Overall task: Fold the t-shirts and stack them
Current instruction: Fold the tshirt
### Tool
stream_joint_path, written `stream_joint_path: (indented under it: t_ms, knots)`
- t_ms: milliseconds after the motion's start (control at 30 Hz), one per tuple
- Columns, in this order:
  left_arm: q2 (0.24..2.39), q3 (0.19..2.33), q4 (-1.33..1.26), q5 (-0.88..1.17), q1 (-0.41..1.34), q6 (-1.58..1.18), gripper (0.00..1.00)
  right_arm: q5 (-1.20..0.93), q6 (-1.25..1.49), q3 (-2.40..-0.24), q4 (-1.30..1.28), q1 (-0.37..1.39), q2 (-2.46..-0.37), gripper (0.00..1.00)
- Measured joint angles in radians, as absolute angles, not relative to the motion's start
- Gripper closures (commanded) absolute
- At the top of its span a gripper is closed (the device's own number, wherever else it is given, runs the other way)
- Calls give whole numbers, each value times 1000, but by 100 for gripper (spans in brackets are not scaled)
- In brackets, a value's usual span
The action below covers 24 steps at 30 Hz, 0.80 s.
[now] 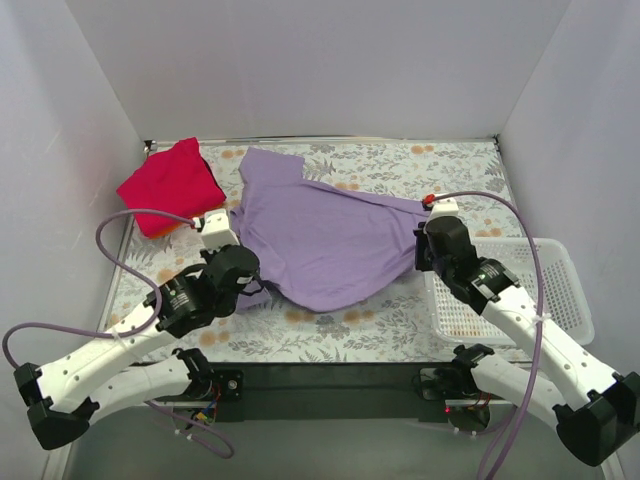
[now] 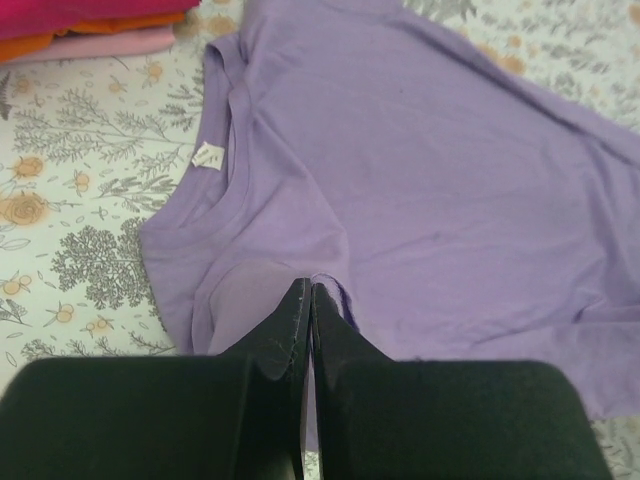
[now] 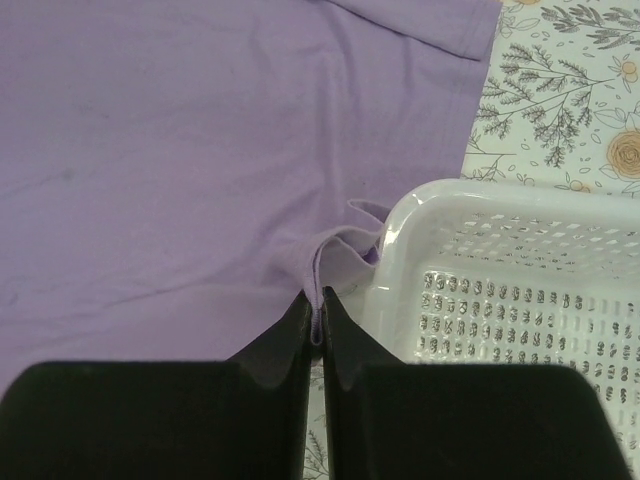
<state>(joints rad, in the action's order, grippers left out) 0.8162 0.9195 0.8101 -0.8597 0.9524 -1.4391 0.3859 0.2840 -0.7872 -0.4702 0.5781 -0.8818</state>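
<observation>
white panels (image 1: 320,60) wall in a table covered with a floral printed cloth (image 1: 420,160), matte and flat. across its middle lies the lavender t-shirt (image 1: 320,240), spread open with the collar toward the left arm and 1 sleeve pointing at the far wall. its knit is thin and limp, with soft creases and a stitched hem, and a small white label (image 2: 207,156) sits inside the neck.

the left gripper (image 2: 308,292) has its 2 black fingers pressed together on a small pinch of lavender cloth by the shoulder, just below the collar. the right gripper (image 3: 317,300) is likewise closed, with a puckered ridge of the same shirt caught between its fingers, at the edge that lies against the white mesh basket (image 3: 500,290). holding 2 opposite points looks meant to keep the floppy cloth taut enough to lift and fold without bunching.

the basket is rigid plastic with a glossy rounded rim and rows of slots, so a drag could snag the cloth there. the red t-shirt (image 1: 172,182) rests folded at the far left corner, on an orange layer (image 2: 40,45) and a pale pink layer (image 2: 110,42), likely the base of the stack.
</observation>
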Motion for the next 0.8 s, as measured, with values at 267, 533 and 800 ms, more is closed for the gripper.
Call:
stream_joint_path:
  t_ms: [267,533,800]
  knots:
    - [890,859,634,-690,809,-1312,100,390,274,-784,-416,578,-984,99]
    - [1040,845,438,-512,615,-1188,100,422,259,-788,-393,578,-1099,99]
    - [1197,847,283,-336,489,-1072,100,445,254,-849,-391,558,-1242,99]
